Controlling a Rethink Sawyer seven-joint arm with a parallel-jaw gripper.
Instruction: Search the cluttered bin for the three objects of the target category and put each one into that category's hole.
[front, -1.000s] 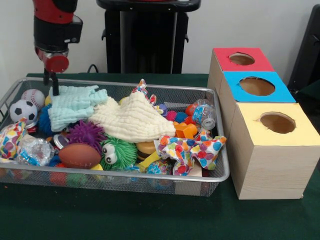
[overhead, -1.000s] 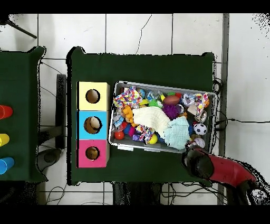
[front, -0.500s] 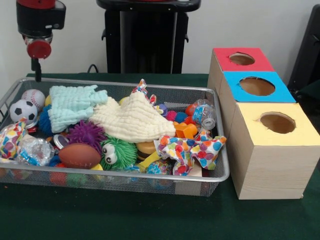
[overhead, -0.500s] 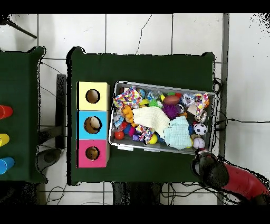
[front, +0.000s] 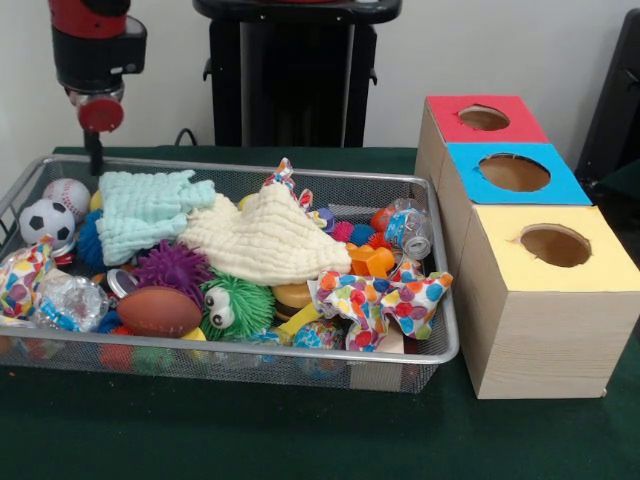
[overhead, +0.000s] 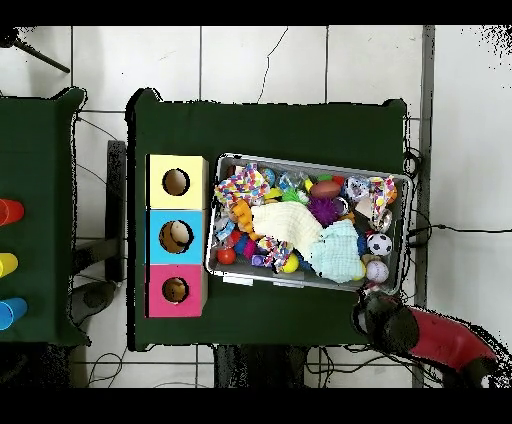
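Above the bin's far corner hangs the gripper (front: 95, 160), clear of the wire rim; only one thin dark tip shows, so whether it's spread or closed is impossible to tell, nothing seen in it. Just below it: baseball (front: 66, 196), soccer ball (front: 46, 221), pale blue cloth (front: 148, 211). Further along the bin (front: 330, 181), cream cloth (front: 268, 238), then brown football (front: 158, 311) and green googly-eyed toy (front: 236, 306). Well apart, at the opposite end, red box (front: 484, 120), blue box (front: 515, 173), yellow box (front: 553, 250), each with a hole.
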